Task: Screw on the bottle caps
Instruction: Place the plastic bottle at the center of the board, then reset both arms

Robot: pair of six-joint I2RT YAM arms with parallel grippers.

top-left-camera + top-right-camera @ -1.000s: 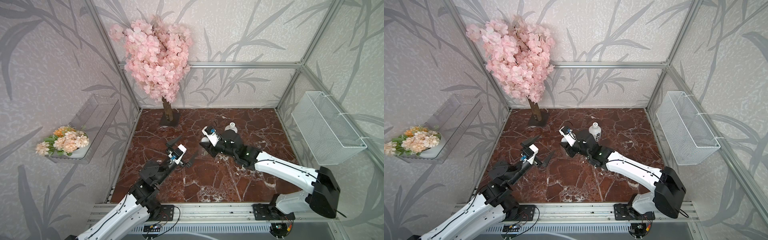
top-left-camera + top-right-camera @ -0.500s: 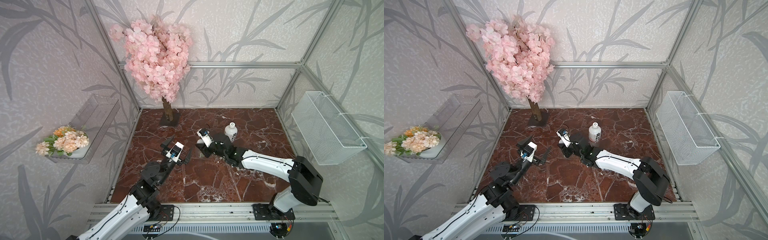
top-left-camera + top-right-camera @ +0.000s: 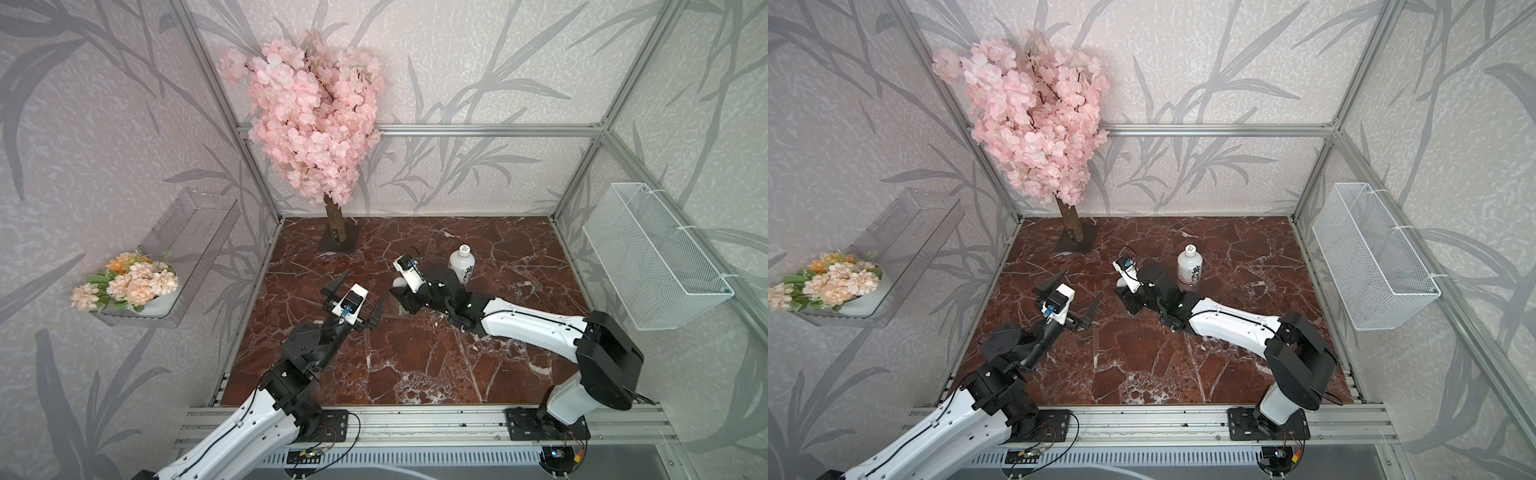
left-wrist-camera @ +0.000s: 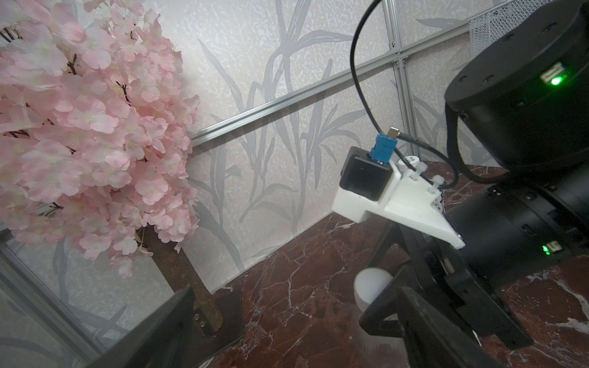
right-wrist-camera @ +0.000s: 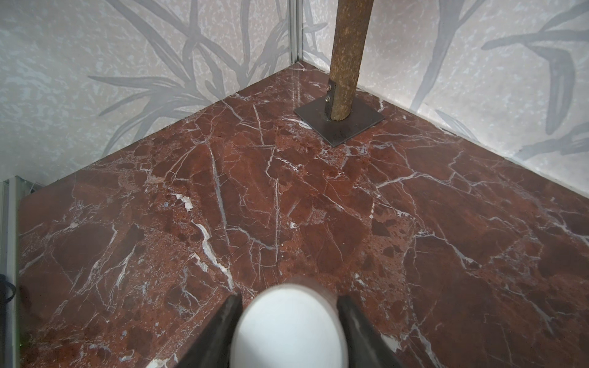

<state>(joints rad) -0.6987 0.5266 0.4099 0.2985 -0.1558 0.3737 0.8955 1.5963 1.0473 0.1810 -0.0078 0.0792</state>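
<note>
Two hands are seen over the red marble worktop. The left hand is spread to its widest, with nothing held or touched. The right hand is placed around a plain white cap, which is closely flanked by both fingers; whether it is pinched or merely bracketed cannot be told. This cap is seated on the clear bottle near the worktop's middle, at 3 o'clock of the left hand. The white-wrapped bottle, upright and topped by a printed cap, is found at 3 o'clock of the right hand.
</note>
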